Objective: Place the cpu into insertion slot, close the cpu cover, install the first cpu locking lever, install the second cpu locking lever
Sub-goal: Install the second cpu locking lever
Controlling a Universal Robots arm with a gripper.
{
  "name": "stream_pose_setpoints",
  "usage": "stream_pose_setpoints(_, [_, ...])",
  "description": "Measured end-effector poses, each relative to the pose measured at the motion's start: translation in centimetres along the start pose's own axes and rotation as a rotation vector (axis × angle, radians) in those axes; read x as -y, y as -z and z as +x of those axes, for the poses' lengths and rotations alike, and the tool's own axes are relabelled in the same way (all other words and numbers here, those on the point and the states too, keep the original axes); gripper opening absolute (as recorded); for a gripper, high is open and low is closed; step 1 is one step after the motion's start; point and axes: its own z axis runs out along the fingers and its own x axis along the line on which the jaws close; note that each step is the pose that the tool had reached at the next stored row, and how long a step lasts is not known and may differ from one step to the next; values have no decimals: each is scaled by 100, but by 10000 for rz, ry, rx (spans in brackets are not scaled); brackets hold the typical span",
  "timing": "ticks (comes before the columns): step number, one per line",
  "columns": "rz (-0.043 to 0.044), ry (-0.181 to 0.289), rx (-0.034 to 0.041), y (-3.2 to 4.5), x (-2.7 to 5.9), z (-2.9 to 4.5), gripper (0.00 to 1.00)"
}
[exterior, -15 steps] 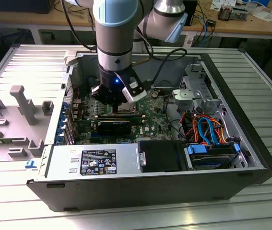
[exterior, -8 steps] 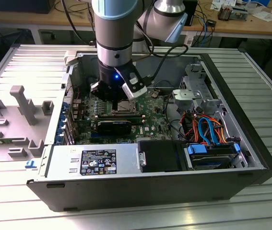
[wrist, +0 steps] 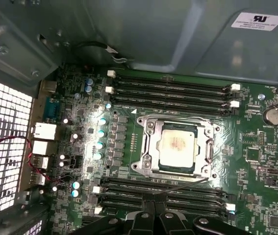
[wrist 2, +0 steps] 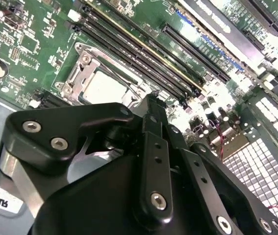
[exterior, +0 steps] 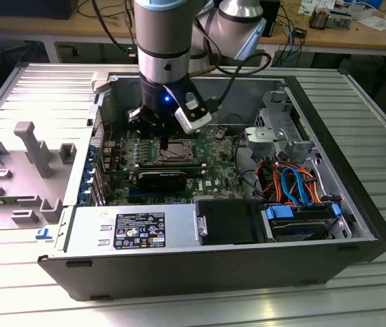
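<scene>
The cpu [wrist: 178,147] lies flat in the insertion slot [exterior: 177,151], its silvery top showing through the window of the cpu cover [wrist: 208,147]. That cover lies down flat over the chip. In the second wrist view the cpu [wrist 2: 104,88] and the cover [wrist 2: 80,73] sit just beyond my fingertips. My gripper [wrist 2: 151,98] is shut, fingers pressed together, low over the board at the socket's edge [exterior: 164,141]. A thin metal lever [wrist: 185,184] runs along one side of the socket toward my gripper [wrist: 154,208]; whether they touch I cannot tell.
Long black memory slots [wrist: 173,90] flank the socket on both sides. A black graphics card [exterior: 162,179] lies in front of it, a power supply [exterior: 131,228] nearer still. Drive bays with coloured cables [exterior: 295,184] fill the exterior view's right. Case walls [wrist: 153,34] enclose the board.
</scene>
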Motion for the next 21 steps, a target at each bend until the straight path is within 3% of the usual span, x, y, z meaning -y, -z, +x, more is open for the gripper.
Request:
stream_pose_setpoints(2, [-16,0,-12,-29,10,-60,11])
stream_pose_setpoints(4, [-26,-3,-11,-62,13,-61,11])
stream_pose_setpoints(18, [-30,-2,-17,-66,14,-69,11])
stream_pose_setpoints(20, [-39,-7,-79,-67,14,-77,11])
stream_pose_setpoints(21, [-51,-19,-205,-66,17,-92,11])
